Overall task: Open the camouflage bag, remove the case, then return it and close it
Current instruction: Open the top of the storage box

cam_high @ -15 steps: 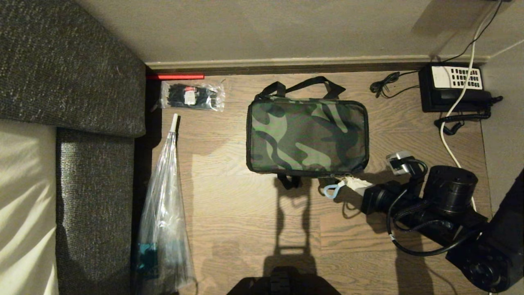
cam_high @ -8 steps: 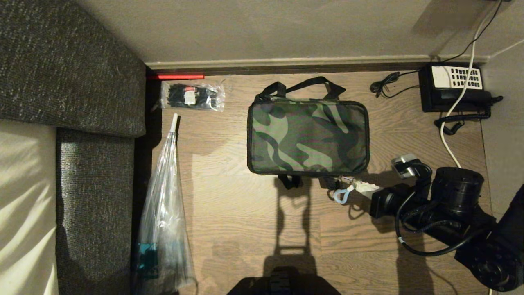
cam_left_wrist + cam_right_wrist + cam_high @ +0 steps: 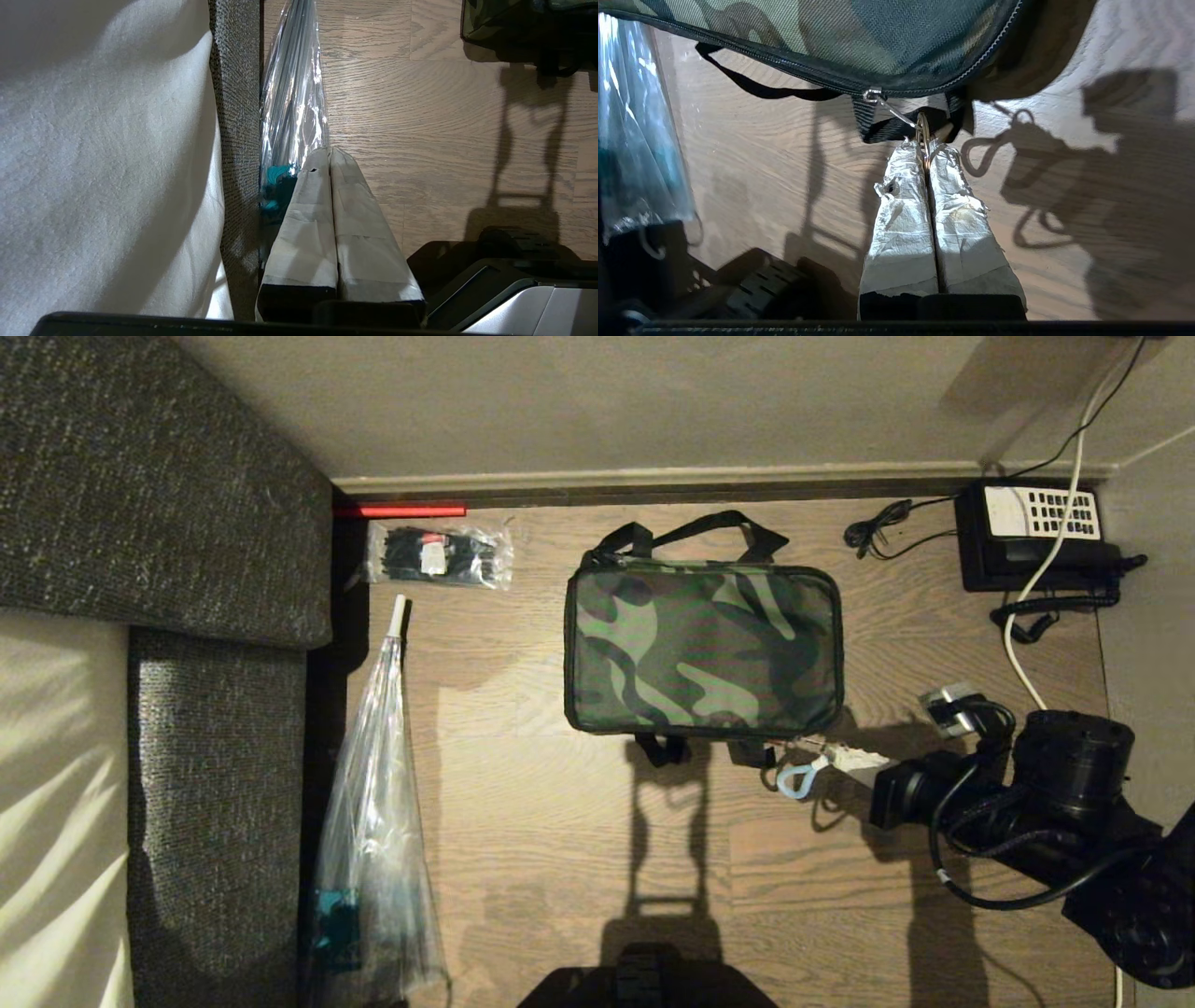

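Down at the 6 o'clock edge of the head view there's just the dark top of the robot's base (image 3: 644,980) and its shadow on the wood floor (image 3: 560,821). Over at about 4 o'clock the right arm reaches in, and the right gripper (image 3: 822,753) has its taped white fingers (image 3: 901,219) pinched tight on the ring pull (image 3: 923,135) of the zipper; the wrist cam shows the metal ring clamped right between the tips, with the slider sitting on the zip line near the bag's corner. A little pale blue loop (image 3: 794,782) dangles off the gripper. The left gripper (image 3: 331,151) isn't in the head view, its wrist cam shows it parked low with both fingers pressed together, holding nothing, near the clear plastic umbrella (image 3: 373,831) that runs along the sofa at 8 o'clock. The camouflage bag (image 3: 702,649) sits dead center, flat on the floor, lid down, black straps (image 3: 691,530) sticking out toward 12 and another strap poking out at the near edge. Can't see the case anywhere, so no idea from here where it is. Further back at 10 o'clock is a small packet of black cable ties (image 3: 439,556) and a red strip (image 3: 400,510) by the skirting. At 2 o'clock, against the wall, there's the black desk phone (image 3: 1036,537) with its white keypad and a white cable (image 3: 1022,616) trailing down toward the arm.
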`<state>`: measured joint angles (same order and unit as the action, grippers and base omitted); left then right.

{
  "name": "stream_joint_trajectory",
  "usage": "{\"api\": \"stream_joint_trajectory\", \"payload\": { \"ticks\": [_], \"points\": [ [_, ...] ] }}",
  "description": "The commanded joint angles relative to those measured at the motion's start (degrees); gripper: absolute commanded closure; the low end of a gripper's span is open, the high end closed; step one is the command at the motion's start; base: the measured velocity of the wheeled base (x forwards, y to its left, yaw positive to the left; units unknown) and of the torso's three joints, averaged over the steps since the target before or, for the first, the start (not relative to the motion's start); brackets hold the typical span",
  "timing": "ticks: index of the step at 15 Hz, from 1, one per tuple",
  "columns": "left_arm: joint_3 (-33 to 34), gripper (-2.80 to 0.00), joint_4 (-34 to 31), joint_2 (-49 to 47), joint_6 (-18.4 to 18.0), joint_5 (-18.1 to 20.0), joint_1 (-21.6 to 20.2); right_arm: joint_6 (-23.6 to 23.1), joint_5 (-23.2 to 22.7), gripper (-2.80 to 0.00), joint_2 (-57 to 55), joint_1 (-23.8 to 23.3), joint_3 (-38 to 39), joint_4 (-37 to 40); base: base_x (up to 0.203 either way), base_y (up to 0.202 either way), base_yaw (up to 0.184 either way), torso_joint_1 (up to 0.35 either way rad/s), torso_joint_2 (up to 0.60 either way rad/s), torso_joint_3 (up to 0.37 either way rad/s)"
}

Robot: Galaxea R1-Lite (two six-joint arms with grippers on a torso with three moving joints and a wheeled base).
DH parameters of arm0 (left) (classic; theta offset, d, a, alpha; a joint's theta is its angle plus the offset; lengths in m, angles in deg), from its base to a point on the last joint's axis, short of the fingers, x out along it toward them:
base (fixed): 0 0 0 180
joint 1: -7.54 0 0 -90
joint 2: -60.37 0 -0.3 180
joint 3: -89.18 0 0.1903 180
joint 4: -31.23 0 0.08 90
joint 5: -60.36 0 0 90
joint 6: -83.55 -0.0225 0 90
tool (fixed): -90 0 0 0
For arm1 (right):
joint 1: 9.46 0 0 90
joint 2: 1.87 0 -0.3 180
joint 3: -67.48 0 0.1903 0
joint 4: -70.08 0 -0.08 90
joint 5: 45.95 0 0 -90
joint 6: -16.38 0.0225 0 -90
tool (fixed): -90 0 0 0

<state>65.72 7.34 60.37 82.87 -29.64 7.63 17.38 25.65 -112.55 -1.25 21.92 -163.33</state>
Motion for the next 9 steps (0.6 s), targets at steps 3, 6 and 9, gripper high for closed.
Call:
{"api": "stream_joint_trajectory", "payload": {
  "ticks": [3,6,9],
  "points": [
    [0.0,0.0,0.0,0.0,0.0,0.0,0.0,-2.7,-1.3,0.0,1.1,-3.9,-0.1,2.2,0.0,0.0,0.0,0.0,0.0,0.0],
    [0.0,0.0,0.0,0.0,0.0,0.0,0.0,-2.8,-1.3,0.0,0.9,-5.8,-0.1,2.3,0.0,0.0,0.0,0.0,0.0,0.0],
    [0.0,0.0,0.0,0.0,0.0,0.0,0.0,-2.8,-1.3,0.0,1.0,-6.7,-0.8,2.2,0.0,0.0,0.0,0.0,0.0,0.0]
  ]
}}
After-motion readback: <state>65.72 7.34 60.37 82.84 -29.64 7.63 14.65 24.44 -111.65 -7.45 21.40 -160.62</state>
